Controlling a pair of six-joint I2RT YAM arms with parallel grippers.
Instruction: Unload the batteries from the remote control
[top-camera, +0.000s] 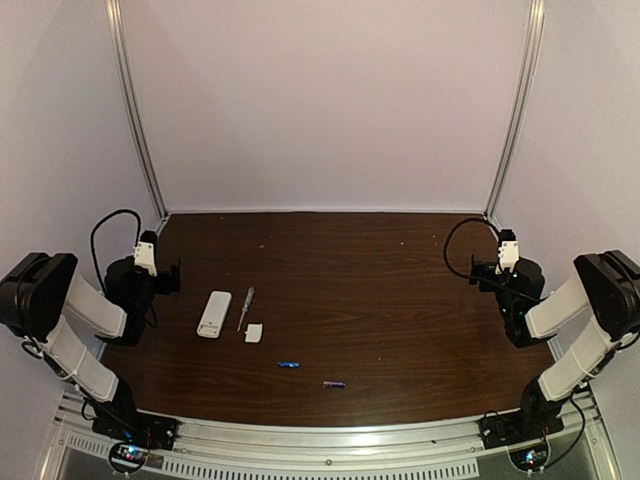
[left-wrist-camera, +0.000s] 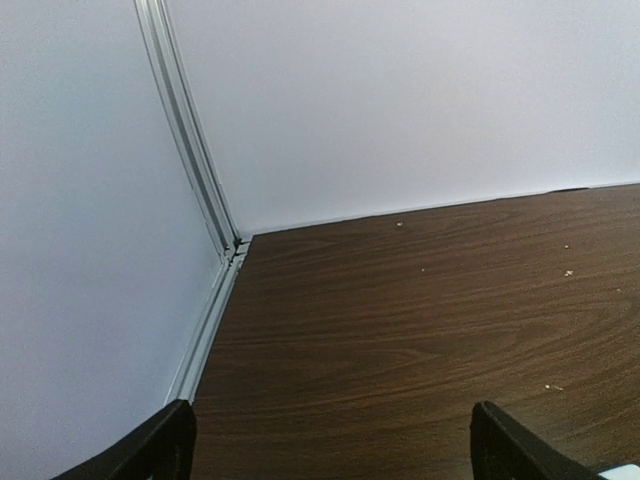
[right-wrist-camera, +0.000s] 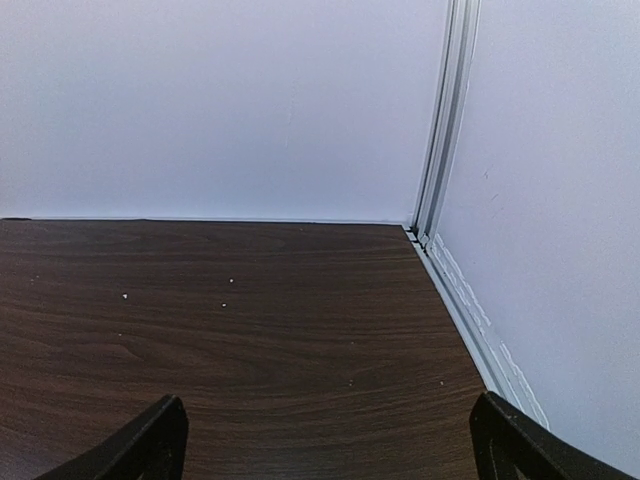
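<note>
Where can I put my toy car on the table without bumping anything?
The right half of the table is bare, from the purple battery to the right edge. The strip along the back wall is bare too. Front left is crowded: remote, tool, white cover, blue battery.

Remote control (top-camera: 214, 313): small slim white rectangular plastic handset, left of centre in the top view; too small to tell which face is up.
Blue battery (top-camera: 289, 364): tiny slim cylinder, lower centre; ends too small to tell apart.
Purple-pink battery (top-camera: 333, 384): tiny slim cylinder, lower right of the blue one; same trouble.
Left gripper (left-wrist-camera: 330, 420): black fingers (left-wrist-camera: 150, 450) cut off by its wrist view's bottom edge.
White sliver (left-wrist-camera: 625, 470): lower right corner there, cut off; can't tell what it is.
Right gripper (right-wrist-camera: 328, 415): black fingers (right-wrist-camera: 145, 445) likewise cut off at the bottom.
</note>
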